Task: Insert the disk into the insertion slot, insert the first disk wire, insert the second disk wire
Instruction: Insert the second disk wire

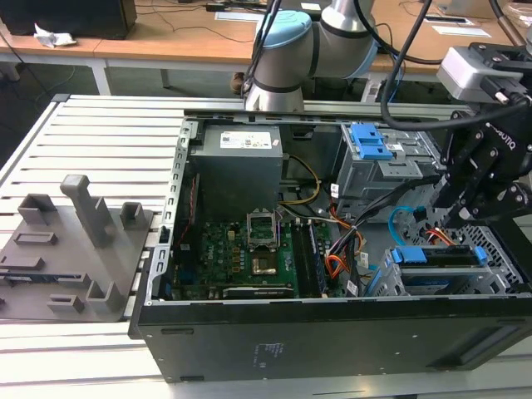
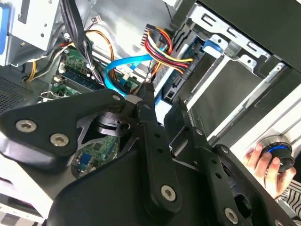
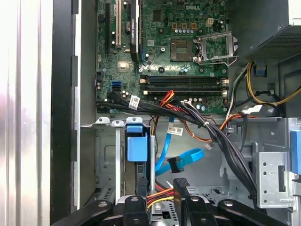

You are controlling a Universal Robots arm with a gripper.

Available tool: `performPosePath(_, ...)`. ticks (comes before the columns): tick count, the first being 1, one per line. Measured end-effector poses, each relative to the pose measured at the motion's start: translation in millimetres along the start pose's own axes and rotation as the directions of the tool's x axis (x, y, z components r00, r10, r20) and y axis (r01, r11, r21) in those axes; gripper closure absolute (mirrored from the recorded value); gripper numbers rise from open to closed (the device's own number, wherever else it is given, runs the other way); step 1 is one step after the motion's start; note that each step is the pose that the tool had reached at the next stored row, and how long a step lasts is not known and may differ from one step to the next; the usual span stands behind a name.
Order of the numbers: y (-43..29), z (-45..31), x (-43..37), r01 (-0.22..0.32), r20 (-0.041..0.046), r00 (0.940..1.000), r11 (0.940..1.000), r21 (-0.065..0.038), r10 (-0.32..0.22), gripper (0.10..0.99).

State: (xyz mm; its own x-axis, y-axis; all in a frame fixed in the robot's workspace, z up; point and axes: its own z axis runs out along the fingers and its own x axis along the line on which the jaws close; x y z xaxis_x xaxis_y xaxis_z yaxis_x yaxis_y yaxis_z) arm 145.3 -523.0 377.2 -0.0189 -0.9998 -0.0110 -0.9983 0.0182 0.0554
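My end effector (image 2: 164,107) hangs over the open computer case (image 1: 332,332), its jaws a narrow gap apart with nothing between them that I can see. Just past it, a bundle of red, yellow and black wires (image 2: 164,49) runs toward the disk (image 3: 136,147), which sits in the insertion slot (image 3: 106,157) in its blue caddy. The second disk wire (image 3: 188,157) loops beside the disk, its black plug near the caddy (whether it is seated I cannot tell). Farther in lies the green motherboard (image 3: 188,52). In the exterior view the taller grey cage (image 1: 374,179) with its blue latch (image 1: 370,141) stands beyond the slot. A hand (image 2: 263,162) rests on a round blue-ringed knob (image 2: 277,150) outside the case. On the slatted surface (image 1: 100,141), at the exterior view's left, sits a grey fixture (image 1: 75,241).
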Motion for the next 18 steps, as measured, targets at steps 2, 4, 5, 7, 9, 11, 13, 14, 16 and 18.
performPosePath(2,0.0,0.0,-0.7,0.0,-0.0001,1.0,1.0,0.0,0.0,0.725)
performPosePath(4,0.0,0.0,-0.8,0.0,-0.0001,1.0,1.0,0.0,0.0,0.725)
performPosePath(5,0.0,0.0,-0.8,0.0,-0.0001,1.0,1.0,0.0,0.0,0.725)
performPosePath(7,0.0,0.0,-0.8,0.003,-0.0003,1.0,1.0,0.0,-0.003,0.725)
performPosePath(9,0.0,0.1,-0.8,0.037,-0.002,0.9993,0.9993,0.0,-0.037,0.725)
performPosePath(11,0.0,0.0,-0.8,0.078,-0.0043,0.997,0.997,-0.001,-0.078,0.725)
performPosePath(13,-0.1,-0.1,-1.3,0.126,-0.007,0.9919,0.992,-0.002,-0.126,0.725)
performPosePath(14,-0.1,0.0,-2.6,0.127,-0.0065,0.9919,0.992,-0.002,-0.127,0.725)
performPosePath(16,0.4,0.4,-5.9,0.127,-0.0055,0.9919,0.9919,-0.002,-0.127,0.725)
performPosePath(18,5.0,2.1,-9.6,0.127,-0.0043,0.9918,0.9919,-0.002,-0.127,0.725)
